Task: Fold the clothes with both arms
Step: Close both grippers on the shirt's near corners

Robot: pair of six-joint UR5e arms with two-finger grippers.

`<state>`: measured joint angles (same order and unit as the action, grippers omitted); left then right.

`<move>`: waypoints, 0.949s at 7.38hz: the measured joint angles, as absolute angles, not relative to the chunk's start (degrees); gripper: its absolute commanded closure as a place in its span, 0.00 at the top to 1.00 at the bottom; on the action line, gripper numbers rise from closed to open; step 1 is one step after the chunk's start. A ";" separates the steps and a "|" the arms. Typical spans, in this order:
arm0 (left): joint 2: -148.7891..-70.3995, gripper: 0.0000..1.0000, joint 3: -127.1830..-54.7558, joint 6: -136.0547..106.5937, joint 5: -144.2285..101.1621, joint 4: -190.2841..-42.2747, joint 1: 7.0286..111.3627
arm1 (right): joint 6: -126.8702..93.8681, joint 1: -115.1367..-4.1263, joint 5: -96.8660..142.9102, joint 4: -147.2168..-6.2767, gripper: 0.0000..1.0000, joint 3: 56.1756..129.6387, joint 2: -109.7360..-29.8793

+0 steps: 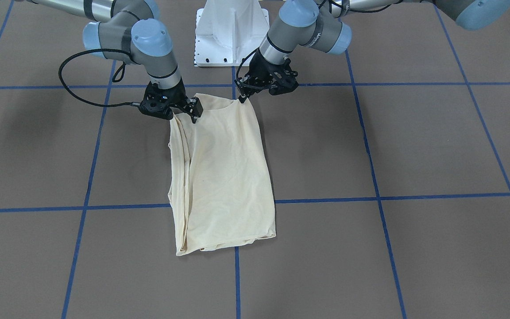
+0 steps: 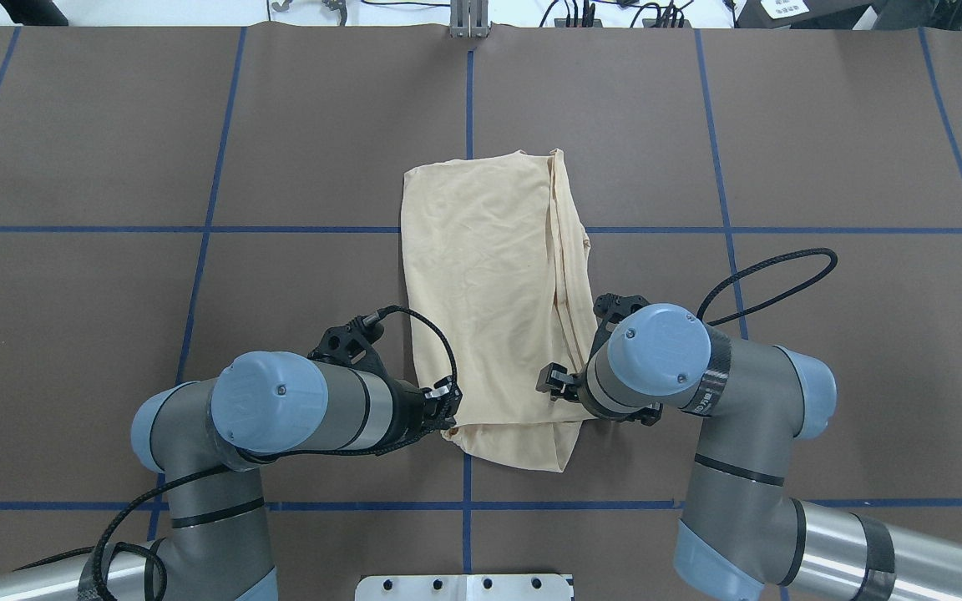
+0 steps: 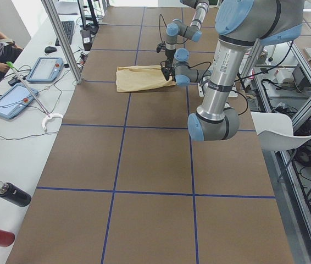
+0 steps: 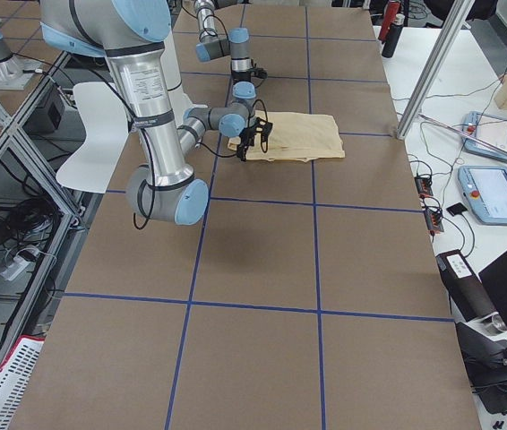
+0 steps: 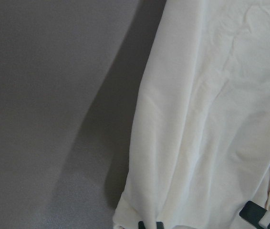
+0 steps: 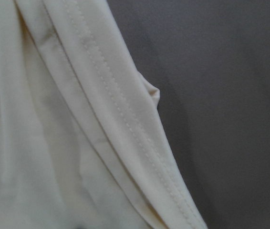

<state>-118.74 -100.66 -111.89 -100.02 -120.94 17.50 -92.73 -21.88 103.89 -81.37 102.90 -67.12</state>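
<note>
— Where's the shirt (image 2: pixel 489 292)?
— Flat on the desk (image 2: pixel 782 167), already a narrow strip. My left hand (image 2: pixel 445 402) pinches a near corner, and my right hand is open at the other.
— What's left?
— Probably folding it lengthwise.

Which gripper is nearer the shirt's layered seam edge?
Right. The right gripper sits at that edge's near end; the left gripper is at the shirt's opposite corner.

Close under the wrist, the cream shirt (image 6: pixel 54 143) fills the left side, its double-stitched hem (image 6: pixel 125 124) running diagonally down to the right over what seems a bare brown table (image 6: pixel 230 95).
</note>
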 measured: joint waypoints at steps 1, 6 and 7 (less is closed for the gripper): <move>-118.74 0.00 -100.77 -111.88 -100.02 -120.94 17.50 | -92.73 -21.88 104.01 -81.34 0.81 102.95 -67.06; -118.82 0.00 -101.05 -111.96 -100.02 -120.94 17.49 | -92.67 -21.91 104.33 -81.61 0.82 102.98 -67.03; -118.90 0.00 -101.05 -111.97 -100.02 -120.94 17.49 | -92.65 -21.94 104.38 -81.68 0.69 103.00 -67.05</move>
